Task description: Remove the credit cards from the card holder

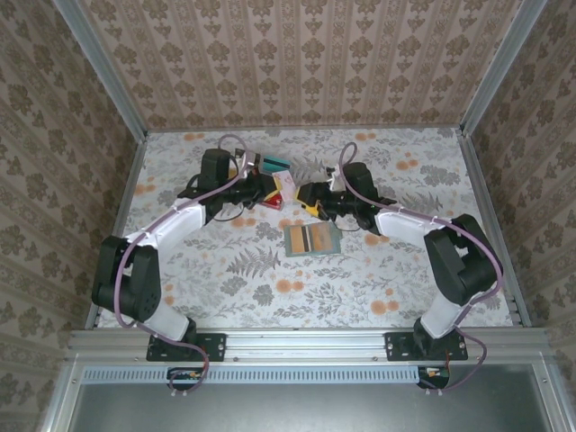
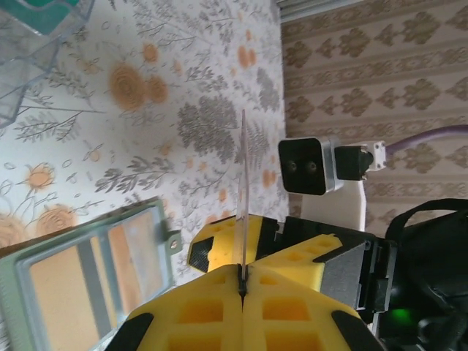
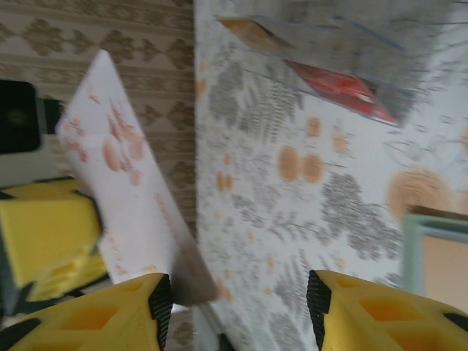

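The card holder [image 1: 309,239] lies open on the table, tan-orange cards showing in its slots; it also appears at lower left in the left wrist view [image 2: 88,270] and at the right edge of the right wrist view [image 3: 439,256]. My left gripper [image 2: 243,281] is shut on a thin credit card [image 2: 243,175], seen edge-on and held upright above the table. The same card [image 3: 121,183] is white with pink-orange flowers. My right gripper [image 3: 238,307] stands open beside it, the card's lower corner close to its left finger [image 3: 150,303]. The two grippers meet just behind the holder [image 1: 292,192].
A clear plastic compartment tray [image 1: 270,167] with colourful cards stands just behind the grippers, a red card [image 3: 344,91] in it. Patterned walls close the table on three sides. Bare floral tabletop lies to the left, right and front of the holder.
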